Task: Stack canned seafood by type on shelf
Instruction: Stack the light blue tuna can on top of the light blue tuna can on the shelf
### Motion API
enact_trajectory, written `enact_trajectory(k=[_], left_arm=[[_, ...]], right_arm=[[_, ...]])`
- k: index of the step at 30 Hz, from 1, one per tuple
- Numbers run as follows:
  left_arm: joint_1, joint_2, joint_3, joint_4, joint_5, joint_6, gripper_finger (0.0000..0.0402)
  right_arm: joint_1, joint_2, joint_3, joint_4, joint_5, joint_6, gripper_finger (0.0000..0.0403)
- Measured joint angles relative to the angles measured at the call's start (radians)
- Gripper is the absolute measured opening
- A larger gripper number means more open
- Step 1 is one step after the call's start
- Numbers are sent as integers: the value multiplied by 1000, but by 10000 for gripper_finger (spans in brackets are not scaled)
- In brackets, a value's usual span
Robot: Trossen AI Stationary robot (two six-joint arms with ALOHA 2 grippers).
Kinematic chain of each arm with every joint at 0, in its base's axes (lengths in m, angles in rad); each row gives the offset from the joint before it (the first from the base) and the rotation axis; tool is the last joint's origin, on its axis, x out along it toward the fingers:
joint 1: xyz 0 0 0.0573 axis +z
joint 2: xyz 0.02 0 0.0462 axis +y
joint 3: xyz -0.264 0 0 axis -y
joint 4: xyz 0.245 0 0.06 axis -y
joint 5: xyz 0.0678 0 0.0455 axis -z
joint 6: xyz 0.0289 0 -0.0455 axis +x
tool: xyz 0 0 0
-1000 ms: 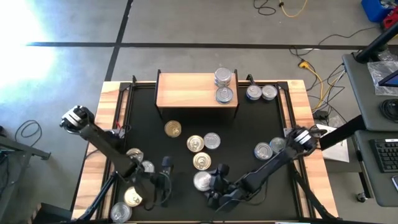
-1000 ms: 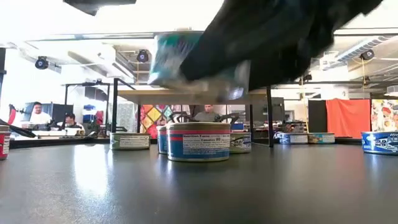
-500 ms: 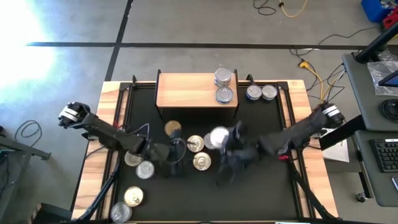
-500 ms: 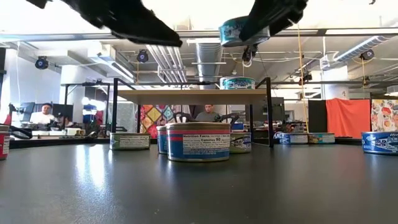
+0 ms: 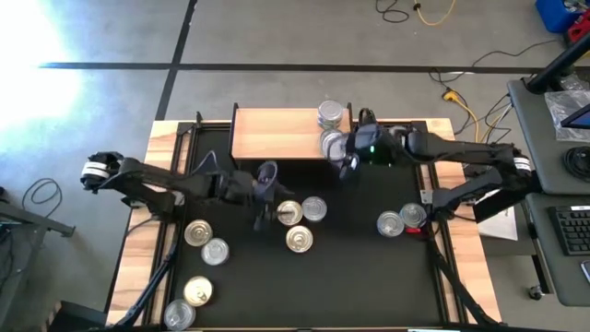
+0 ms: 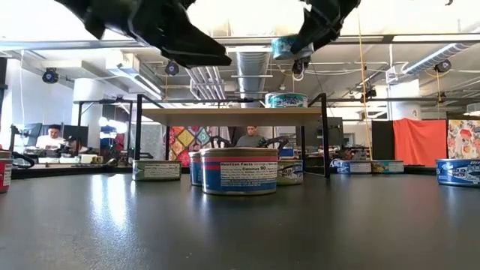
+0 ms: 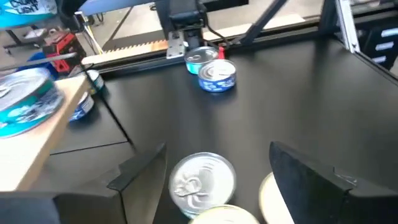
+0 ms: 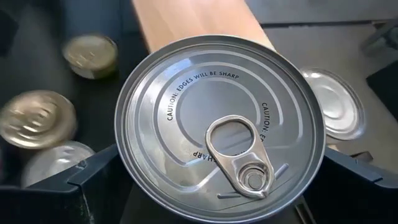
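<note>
High view shows the right end effector (image 5: 351,151) pinching a silver-lidded can (image 8: 221,129) flat, lid up, just over the right end of the shelf (image 5: 277,134), beside the can (image 5: 330,114) already there, while the left end effector (image 5: 265,184) hangs spread open over the bench (image 5: 369,277).

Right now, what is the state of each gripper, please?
Left gripper: open, holding nothing, above the loose cans.
Right gripper: fingers closed on a silver-lidded can, over the shelf.

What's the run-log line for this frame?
right gripper: holding silver-lid can above shelf | left gripper: open, over table cans
</note>
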Motion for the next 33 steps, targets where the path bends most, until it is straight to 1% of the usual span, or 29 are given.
enact_trajectory(k=[4,8,10,12,14,15,16,18,20,26,28,31,33], left_arm=[[87,-2,-2,0,96,-18,259],[133,-3,-5,-2,146,-2,251],[159,-4,10,-6,181,9,247],[194,-3,33,-13,265,6,243],[232,10,66,-52,395,3,241],[248,22,82,-77,439,3,240],[263,36,98,-102,455,2,240],[288,62,128,-113,442,6,240],[314,83,159,-108,418,26,240],[376,163,264,-100,418,85,240],[392,194,291,-55,417,99,240],[415,249,314,56,413,86,240],[425,285,338,123,384,68,240]], right_arm=[[-97,9,-35,43,-129,-86,370],[-198,25,-57,138,-353,-154,370],[-247,31,-57,158,-399,-174,370],[-293,36,-57,155,-412,-194,370],[-334,41,-57,155,-458,-203,370],[-352,43,-58,155,-488,-204,370],[-366,44,-60,154,-518,-204,370],[-389,49,-66,156,-555,-209,370],[-404,54,-82,162,-558,-213,370],[-419,77,-140,236,-555,-211,370],[-420,85,-156,259,-550,-199,370],[-422,91,-163,288,-549,-153,372],[-422,96,-161,279,-549,-124,374]])
